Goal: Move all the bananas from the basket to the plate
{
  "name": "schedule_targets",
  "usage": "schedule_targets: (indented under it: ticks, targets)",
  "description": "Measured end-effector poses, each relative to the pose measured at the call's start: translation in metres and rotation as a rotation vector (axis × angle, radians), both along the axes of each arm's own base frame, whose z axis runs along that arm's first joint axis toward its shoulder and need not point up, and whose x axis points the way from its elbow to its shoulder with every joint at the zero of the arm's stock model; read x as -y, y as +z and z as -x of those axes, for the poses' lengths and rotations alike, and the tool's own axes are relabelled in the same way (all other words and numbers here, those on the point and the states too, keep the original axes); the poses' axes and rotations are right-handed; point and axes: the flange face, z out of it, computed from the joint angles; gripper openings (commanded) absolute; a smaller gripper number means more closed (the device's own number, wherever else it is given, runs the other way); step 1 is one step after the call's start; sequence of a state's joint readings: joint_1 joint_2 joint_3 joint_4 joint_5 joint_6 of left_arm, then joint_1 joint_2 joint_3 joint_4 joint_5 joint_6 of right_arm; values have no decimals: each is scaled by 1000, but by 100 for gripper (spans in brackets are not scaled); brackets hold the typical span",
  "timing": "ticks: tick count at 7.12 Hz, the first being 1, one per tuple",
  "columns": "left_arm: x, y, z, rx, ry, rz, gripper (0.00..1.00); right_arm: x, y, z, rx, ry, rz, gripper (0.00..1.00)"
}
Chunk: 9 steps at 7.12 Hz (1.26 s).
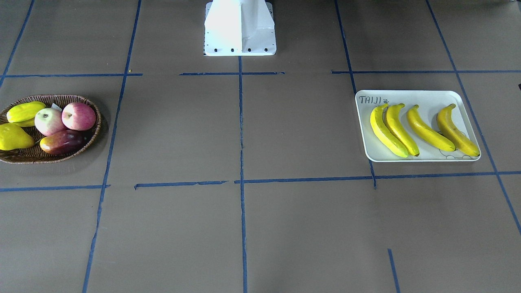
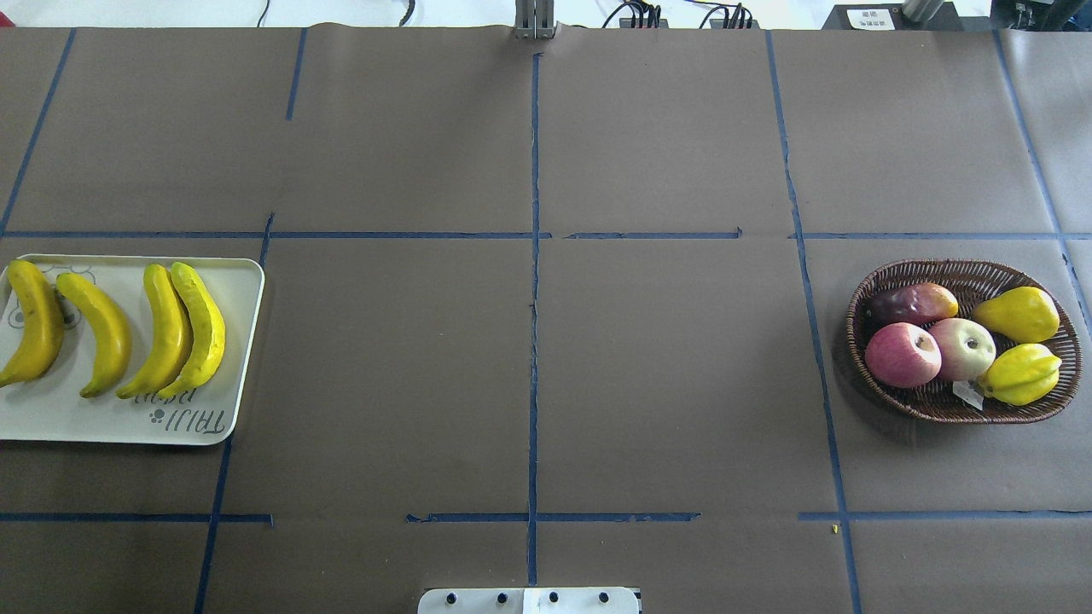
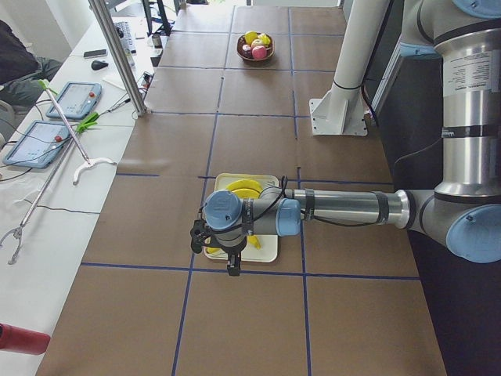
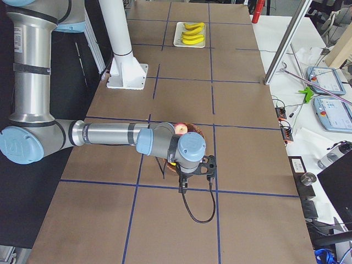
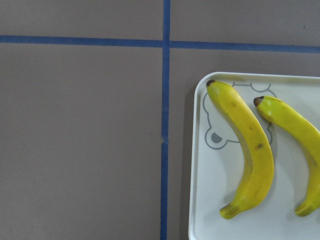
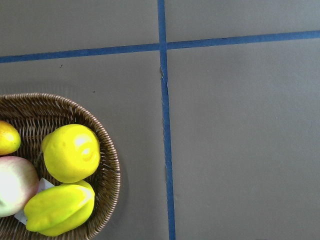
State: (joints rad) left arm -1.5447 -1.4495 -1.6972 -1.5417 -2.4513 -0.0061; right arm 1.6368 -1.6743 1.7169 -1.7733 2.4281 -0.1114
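Note:
Several yellow bananas (image 2: 166, 333) lie side by side on the white plate (image 2: 51, 418) at the table's left side; they also show in the front view (image 1: 429, 130) on that plate (image 1: 423, 97). The left wrist view shows two bananas (image 5: 250, 155) on the plate (image 5: 210, 200). The wicker basket (image 2: 955, 266) at the right holds no banana. My left gripper (image 3: 232, 270) hangs above the plate's outer end and my right gripper (image 4: 181, 190) above the basket's outer end (image 6: 107, 170). I cannot tell whether either is open or shut.
The basket holds two red-pink apples (image 2: 903, 355), a dark red-purple fruit (image 2: 913, 303) and two yellow-green fruits (image 2: 1019, 314). The robot's white base (image 1: 240, 28) stands at the table's edge. Blue tape lines (image 2: 535, 341) cross the brown table.

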Motion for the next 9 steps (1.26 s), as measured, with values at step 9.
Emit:
schedule_targets:
  ticks: [9]
  targets:
    - [5, -7, 0, 5, 1, -21, 100, 5, 3, 0, -1, -5, -1, 100]
